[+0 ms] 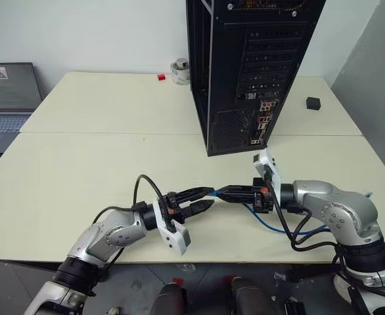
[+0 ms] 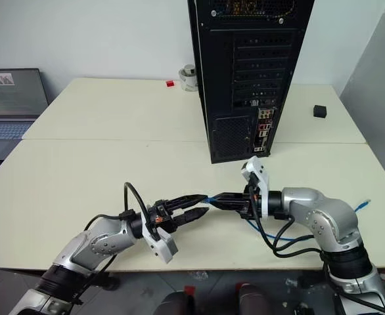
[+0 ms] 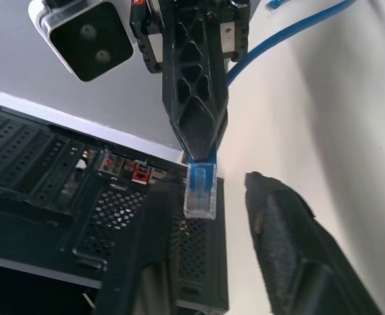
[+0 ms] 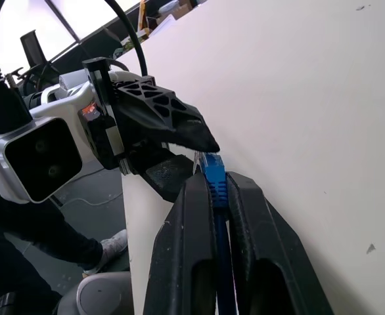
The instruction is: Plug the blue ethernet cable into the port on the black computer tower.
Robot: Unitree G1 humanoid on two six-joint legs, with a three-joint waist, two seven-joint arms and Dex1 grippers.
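Cream tabletops (image 1: 81, 177) fill most of the head views, two of them pushed together with a seam running across, and a pale wall behind. At about twelve o'clock on the far half stands the black computer tower (image 1: 245, 72), upright, its back panel turned toward the robot, with a vent grille and a cluster of small coloured connectors low on that panel; the port itself is too small to pick out among them. A grey laptop (image 1: 5, 98) sits at ten o'clock off the table's edge, a roll of tape (image 1: 180, 71) and a small red piece (image 1: 160, 77) lie at eleven o'clock beside the tower, and a small black block (image 1: 313, 103) rests at two o'clock.

Near the front edge, at six o'clock, the two arms meet tip to tip. The right gripper (image 4: 213, 190) is clamped on the blue ethernet cable (image 1: 271, 226) just behind its plug (image 3: 200, 190), which sticks out past the fingertips. The cable loops back over the table under the right arm. The left gripper (image 1: 202, 199) has its jaws apart, one on each side of the plug, not pressing it.
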